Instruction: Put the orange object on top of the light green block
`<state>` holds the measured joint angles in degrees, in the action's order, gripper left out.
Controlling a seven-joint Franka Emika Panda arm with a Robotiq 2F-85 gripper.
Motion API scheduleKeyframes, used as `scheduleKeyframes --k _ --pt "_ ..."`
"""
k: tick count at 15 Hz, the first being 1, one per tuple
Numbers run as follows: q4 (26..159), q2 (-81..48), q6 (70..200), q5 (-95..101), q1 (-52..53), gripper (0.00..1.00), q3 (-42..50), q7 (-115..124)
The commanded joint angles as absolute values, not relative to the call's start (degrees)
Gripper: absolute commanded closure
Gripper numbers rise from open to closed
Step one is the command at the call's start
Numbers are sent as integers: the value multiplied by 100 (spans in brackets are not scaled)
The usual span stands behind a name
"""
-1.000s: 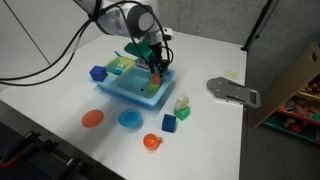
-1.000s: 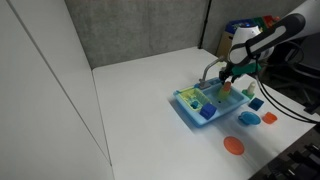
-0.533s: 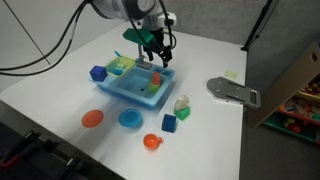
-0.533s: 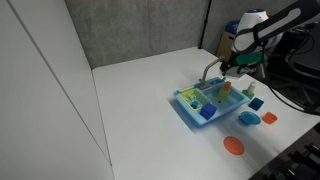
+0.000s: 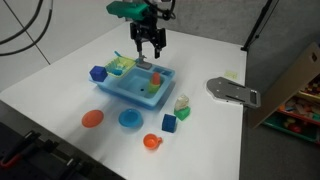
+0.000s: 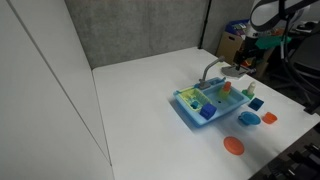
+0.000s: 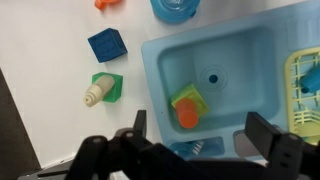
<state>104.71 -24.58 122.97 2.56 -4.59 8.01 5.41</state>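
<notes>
Now | small rounded orange object (image 7: 188, 117) atop light green block (image 7: 184, 98) | gripper (image 7: 200, 128) spread, empty

Standing by the bench, in an exterior view the camera sits above a corner of the white table (image 5: 60, 85). It is fairly near and looks down across the blue toy sink (image 5: 138, 85) toward the grey backdrop (image 5: 215, 20). In an exterior view from farther off, the sink (image 6: 205, 103) lies right of centre, beside a white wall panel (image 6: 40, 80). The wrist view looks straight down into the sink (image 7: 215, 75) from close above, with the gripper (image 7: 198, 135) along the bottom edge. All three views share the sink, and both exterior views share the orange plate (image 5: 92, 118) (image 6: 233, 146).
</notes>
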Motion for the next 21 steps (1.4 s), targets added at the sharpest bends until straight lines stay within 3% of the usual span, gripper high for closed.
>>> scheduleKeyframes --k 1,13,21 --pt "10960 -1603 11624 197 -585 0 698 93" --pt "11106 567 9498 180 -411 0 517 30" --pt "11020 1230 9166 221 -300 0 320 128"
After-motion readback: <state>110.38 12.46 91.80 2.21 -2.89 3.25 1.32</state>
